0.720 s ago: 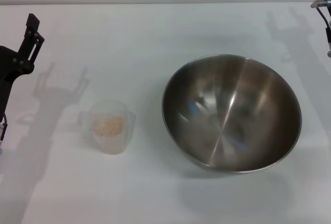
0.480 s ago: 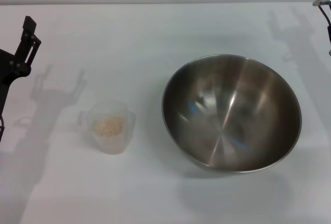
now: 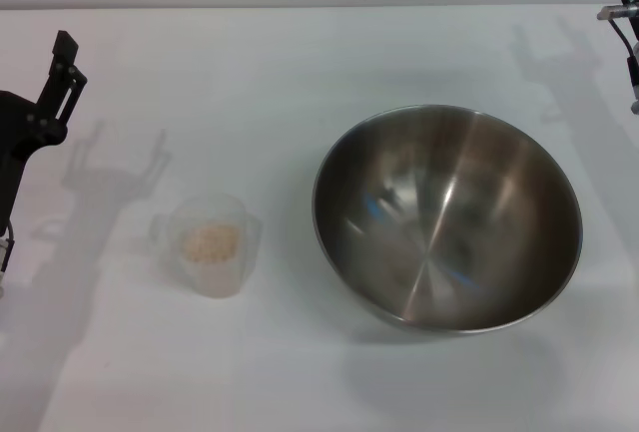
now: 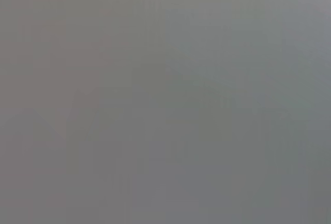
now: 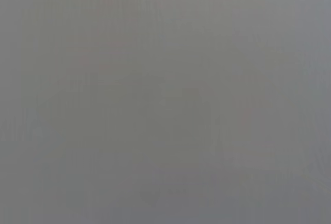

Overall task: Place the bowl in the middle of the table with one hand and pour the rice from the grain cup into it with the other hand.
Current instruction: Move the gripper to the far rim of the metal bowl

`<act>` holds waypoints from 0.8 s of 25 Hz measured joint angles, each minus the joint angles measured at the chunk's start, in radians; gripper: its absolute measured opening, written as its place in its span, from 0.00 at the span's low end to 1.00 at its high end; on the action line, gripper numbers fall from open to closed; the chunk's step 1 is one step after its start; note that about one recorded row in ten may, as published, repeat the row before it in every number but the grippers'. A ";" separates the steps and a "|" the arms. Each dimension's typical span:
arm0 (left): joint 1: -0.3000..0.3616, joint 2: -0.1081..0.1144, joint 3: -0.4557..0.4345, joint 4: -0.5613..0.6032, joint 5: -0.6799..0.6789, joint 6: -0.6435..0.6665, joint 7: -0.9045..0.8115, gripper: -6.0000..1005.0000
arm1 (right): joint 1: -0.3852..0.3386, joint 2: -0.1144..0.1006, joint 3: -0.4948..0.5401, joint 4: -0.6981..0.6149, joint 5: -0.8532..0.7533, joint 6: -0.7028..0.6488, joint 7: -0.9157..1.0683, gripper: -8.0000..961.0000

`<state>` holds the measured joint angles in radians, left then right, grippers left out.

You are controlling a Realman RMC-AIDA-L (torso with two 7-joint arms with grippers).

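Nothing's done yet: bowl (image 3: 447,217) empty, right of the grain cup (image 3: 210,243), rice (image 3: 210,242) inside; my left fingers are open, my right ones partly open.

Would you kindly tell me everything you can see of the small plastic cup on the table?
The grain cup is a small, translucent clear plastic cup with a small handle on the side toward the robot's left. It stands upright on the white table, left of the steel bowl and apart from it. A low heap of pale beige rice lies in its bottom. Nothing grips or touches it.
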<state>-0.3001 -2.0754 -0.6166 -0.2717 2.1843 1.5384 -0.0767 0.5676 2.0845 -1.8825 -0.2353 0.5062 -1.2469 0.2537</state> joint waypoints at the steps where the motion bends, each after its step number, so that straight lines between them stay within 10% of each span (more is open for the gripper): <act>1: -0.002 0.000 0.000 0.001 0.000 -0.001 0.000 0.81 | -0.001 0.000 0.000 -0.002 0.000 0.000 0.000 0.67; 11: -0.007 0.000 0.000 0.000 0.000 -0.010 0.000 0.81 | -0.006 0.000 -0.002 -0.058 -0.003 0.029 -0.225 0.66; 20: -0.019 0.001 -0.002 0.012 0.000 -0.018 0.000 0.81 | -0.168 -0.010 0.046 -0.607 -0.120 0.621 -0.244 0.66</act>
<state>-0.3196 -2.0748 -0.6186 -0.2599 2.1844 1.5203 -0.0767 0.4000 2.0746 -1.8364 -0.8418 0.3859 -0.6263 0.0093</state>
